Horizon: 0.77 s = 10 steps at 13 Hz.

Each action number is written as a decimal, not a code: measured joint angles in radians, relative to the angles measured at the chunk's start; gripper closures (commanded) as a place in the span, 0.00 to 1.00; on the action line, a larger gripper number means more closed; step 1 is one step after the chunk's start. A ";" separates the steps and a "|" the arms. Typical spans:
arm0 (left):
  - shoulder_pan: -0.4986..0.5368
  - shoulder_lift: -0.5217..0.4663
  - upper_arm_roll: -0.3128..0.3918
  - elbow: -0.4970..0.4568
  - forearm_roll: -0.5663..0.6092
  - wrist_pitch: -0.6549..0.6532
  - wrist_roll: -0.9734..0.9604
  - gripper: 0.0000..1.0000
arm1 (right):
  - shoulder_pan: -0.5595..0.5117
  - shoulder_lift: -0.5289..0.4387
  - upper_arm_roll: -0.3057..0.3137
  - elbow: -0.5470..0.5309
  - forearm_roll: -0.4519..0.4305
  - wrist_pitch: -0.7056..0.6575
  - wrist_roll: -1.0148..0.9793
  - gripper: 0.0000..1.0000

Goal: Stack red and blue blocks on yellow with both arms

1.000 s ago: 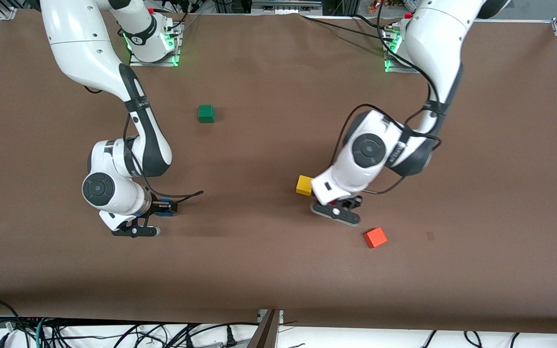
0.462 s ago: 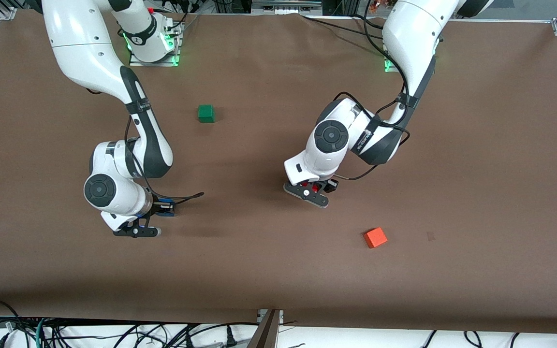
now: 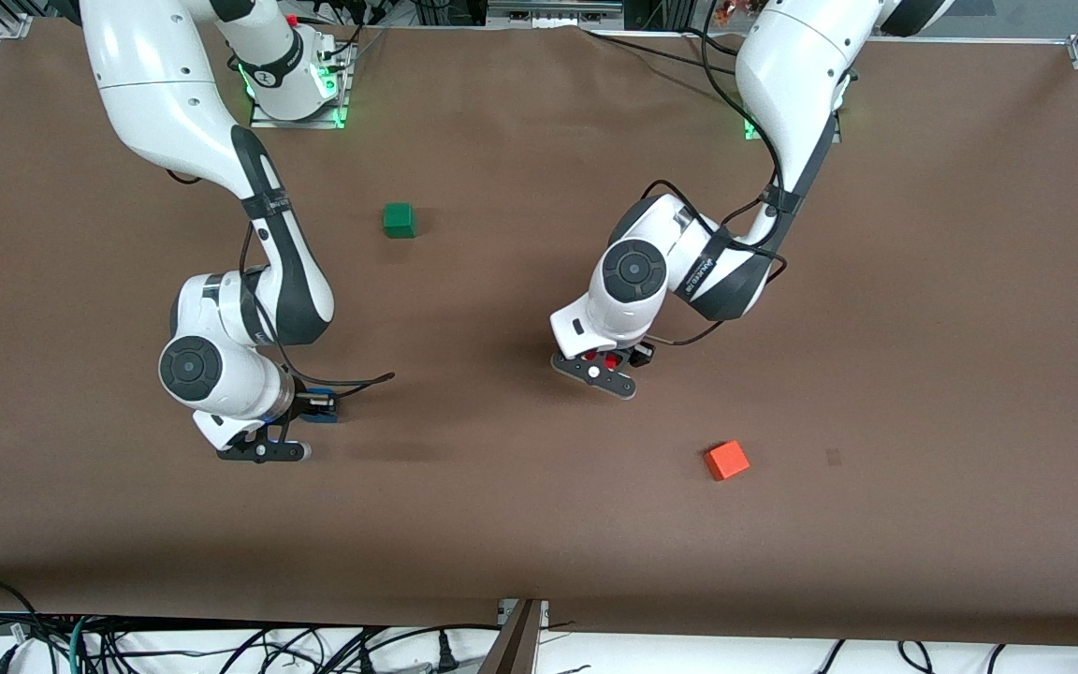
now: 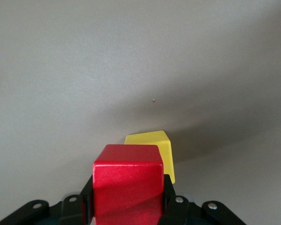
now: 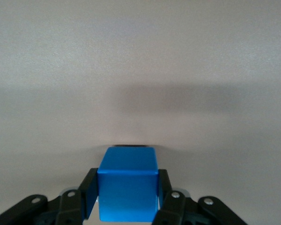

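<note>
In the front view the left arm's wrist covers the yellow cube point(image 4: 152, 152) completely; only the left wrist view shows it, partly masked by the red cube point(image 4: 128, 183). The left gripper point(image 3: 595, 367) hides most of the red cube there. The right gripper point(image 3: 263, 447) and wrist hide most of the blue cube point(image 5: 128, 189). Both wrist views cut off the gripper bodies at the picture edge.

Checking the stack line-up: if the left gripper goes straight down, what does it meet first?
Probably the small matte yellow cube, just under the red cube held by the left gripper; alignment looks slightly off.
</note>
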 measured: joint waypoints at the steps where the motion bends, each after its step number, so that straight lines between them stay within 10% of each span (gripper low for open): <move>1: -0.006 0.002 0.000 -0.001 0.000 0.000 -0.013 1.00 | 0.000 -0.005 0.000 0.003 0.000 -0.012 0.000 0.47; 10: -0.019 0.008 0.002 -0.011 0.000 0.002 -0.071 1.00 | 0.048 -0.140 0.015 0.193 0.057 -0.454 0.092 0.47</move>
